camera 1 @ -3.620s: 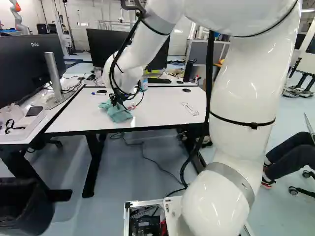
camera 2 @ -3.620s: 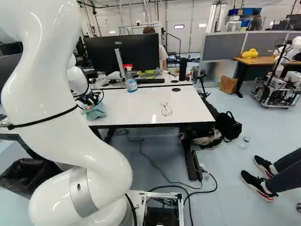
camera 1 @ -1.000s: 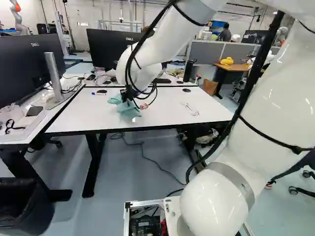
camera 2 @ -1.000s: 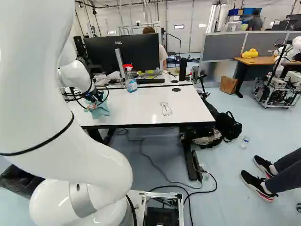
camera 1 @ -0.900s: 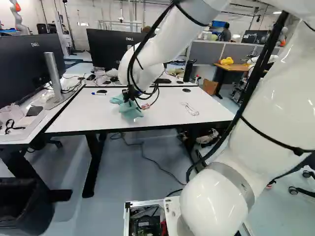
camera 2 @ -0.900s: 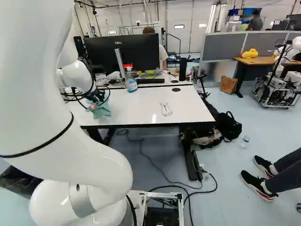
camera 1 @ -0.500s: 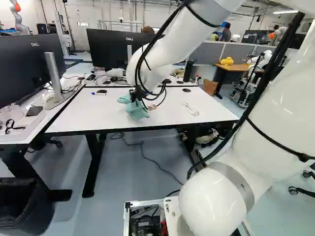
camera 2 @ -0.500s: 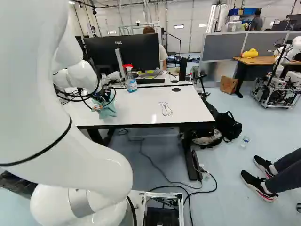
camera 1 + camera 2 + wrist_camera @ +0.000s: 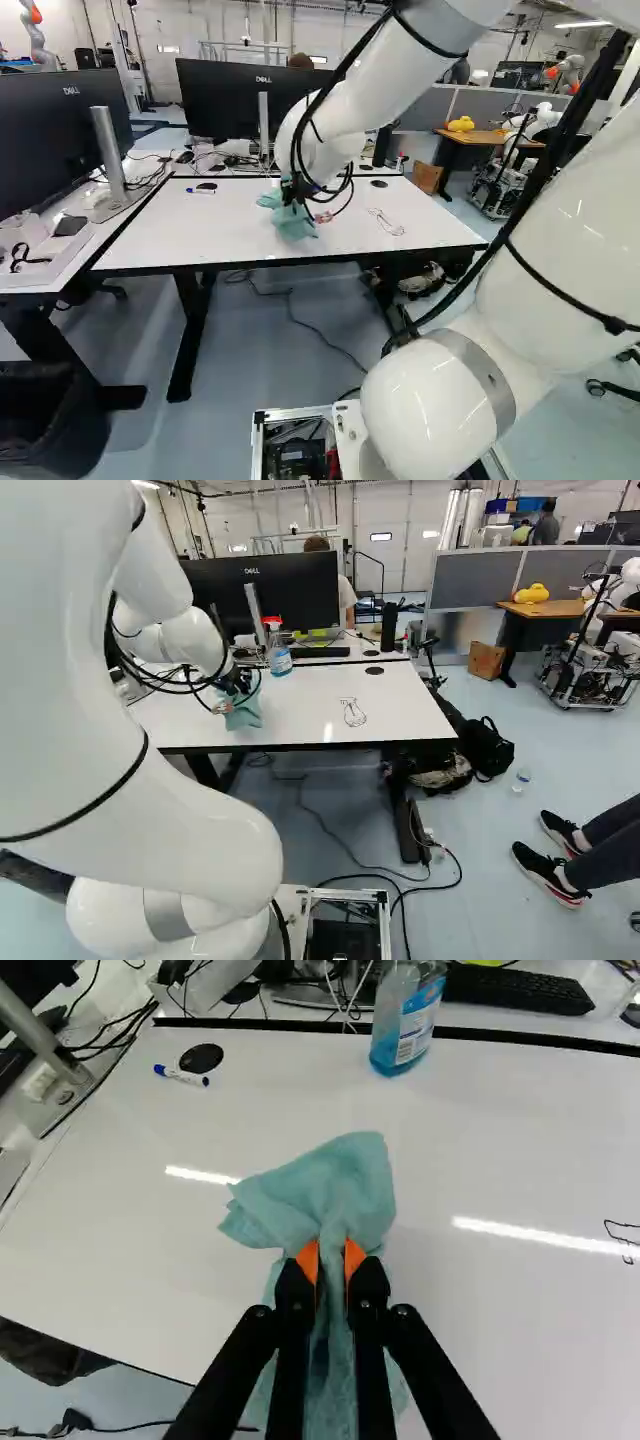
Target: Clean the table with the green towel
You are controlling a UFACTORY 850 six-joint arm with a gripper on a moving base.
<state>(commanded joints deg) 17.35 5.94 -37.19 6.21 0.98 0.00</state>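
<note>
Gripper pinching the green towel between both pads, cloth bunched on the left half of the white table; for this wipe I'd travel low and level, pressing lightly so the folds drag flat. Black scribble, toward the right edge, probably needs overlapping strokes. Spray bottle stands by the back edge, marker lies near the back left corner; I'd turn strokes short of both.
</note>
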